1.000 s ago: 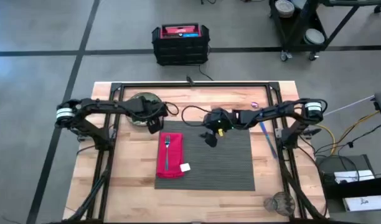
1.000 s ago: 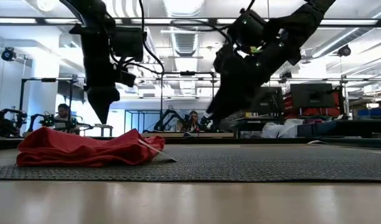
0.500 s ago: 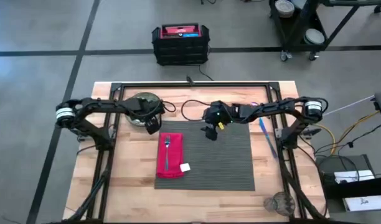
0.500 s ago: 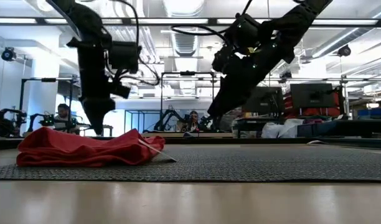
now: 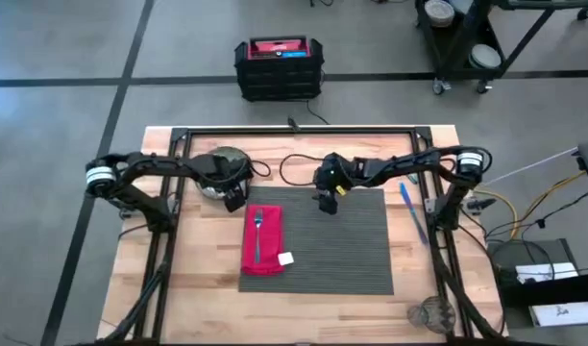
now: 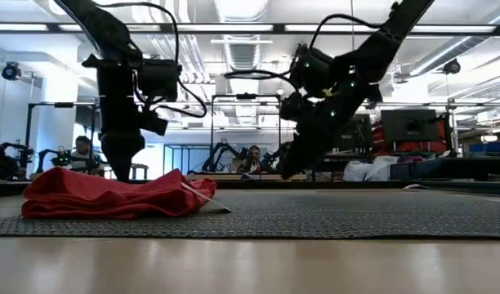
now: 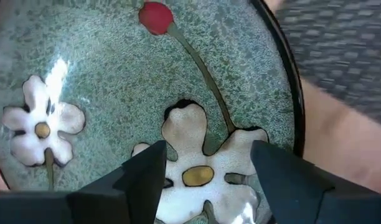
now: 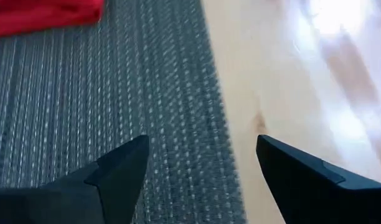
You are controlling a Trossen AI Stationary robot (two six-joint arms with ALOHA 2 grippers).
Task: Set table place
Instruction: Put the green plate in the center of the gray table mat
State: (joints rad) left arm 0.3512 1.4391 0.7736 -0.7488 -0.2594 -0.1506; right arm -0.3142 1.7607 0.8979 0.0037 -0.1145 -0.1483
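The dark grey placemat [image 5: 342, 245] lies mid-table. The red napkin [image 5: 261, 240] lies on its left part, with a thin fork [image 5: 258, 231] on top. The green flowered plate [image 7: 116, 93] rests on the wood by the mat's far left corner [image 5: 217, 161]. My left gripper [image 7: 203, 180] is open just over the plate's near right part [image 5: 232, 195]; whether it touches, I cannot tell. My right gripper [image 8: 200, 168] hangs open and empty above the mat's far edge [image 5: 325, 202]. A blue utensil [image 5: 413, 213] lies on the wood right of the mat. The clear glass [image 5: 429, 312] stands at the near right corner.
A black cable [image 5: 296, 171] on my right arm loops in the air above the table. The black frame's bars [image 5: 294, 131] run along the table's far side and down both sides. A black and red case [image 5: 278, 67] sits on the floor behind the table.
My left gripper has come down and moved toward the plate. My right gripper has drawn back from over the mat's middle toward the table's far edge, stopping above the mat's far edge. Napkin, fork and plate have stayed where they were.
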